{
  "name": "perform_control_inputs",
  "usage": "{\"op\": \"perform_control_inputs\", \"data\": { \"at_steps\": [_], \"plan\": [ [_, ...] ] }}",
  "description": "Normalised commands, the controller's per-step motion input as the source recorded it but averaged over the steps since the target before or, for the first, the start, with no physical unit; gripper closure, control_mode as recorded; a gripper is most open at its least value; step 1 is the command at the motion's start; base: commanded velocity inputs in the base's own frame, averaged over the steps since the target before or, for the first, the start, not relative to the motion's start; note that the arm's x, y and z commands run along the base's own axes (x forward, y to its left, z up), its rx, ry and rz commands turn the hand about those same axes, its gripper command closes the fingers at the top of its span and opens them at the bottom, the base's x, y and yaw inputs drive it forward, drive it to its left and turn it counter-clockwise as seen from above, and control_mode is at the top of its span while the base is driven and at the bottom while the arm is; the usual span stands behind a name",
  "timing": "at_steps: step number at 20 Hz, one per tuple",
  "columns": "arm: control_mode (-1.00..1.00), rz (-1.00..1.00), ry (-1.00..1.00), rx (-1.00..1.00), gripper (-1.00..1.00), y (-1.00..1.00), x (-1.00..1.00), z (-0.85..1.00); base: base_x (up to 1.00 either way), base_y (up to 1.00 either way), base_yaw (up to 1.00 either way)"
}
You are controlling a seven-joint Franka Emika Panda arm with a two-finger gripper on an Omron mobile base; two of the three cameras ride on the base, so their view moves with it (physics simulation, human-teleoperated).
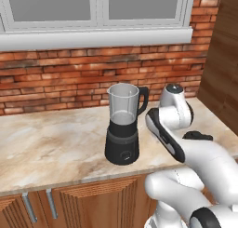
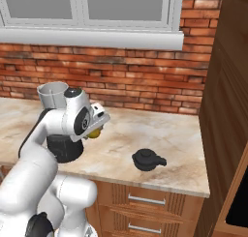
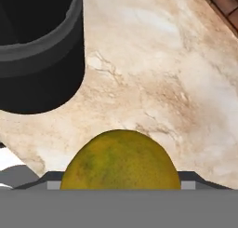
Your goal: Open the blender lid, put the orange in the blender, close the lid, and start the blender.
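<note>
Jaws clamped on the small round yellow-green orange (image 3: pixel 121 159); lift it clear above the black-based, clear-jarred blender (image 1: pixel 122 124) beside the hand before releasing.

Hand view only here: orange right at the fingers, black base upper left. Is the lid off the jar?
Observer: Yes. The blender lid lies on the counter, to the right of the arm and apart from the blender.
Operator: Anything in the jar?
Observer: It looks empty in the left base view, with the rim open.
Operator: Is the orange lifted?
Observer: It seems so. In the right base view the orange hangs in the gripper beside the blender, about level with the top of its base.
</note>
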Motion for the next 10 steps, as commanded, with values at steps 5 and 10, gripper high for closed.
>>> {"op": "perform_control_inputs", "data": {
  "at_steps": [5, 10],
  "plan": [
    [-1.00, -0.02, -0.04, 0.00, 1.00, 0.00, -0.45, 1.00, 0.00, 0.00, 0.00],
    [-1.00, -0.03, -0.06, 0.00, 1.00, 0.00, -0.54, 0.98, 0.00, 0.00, 0.00]
  ]
}}
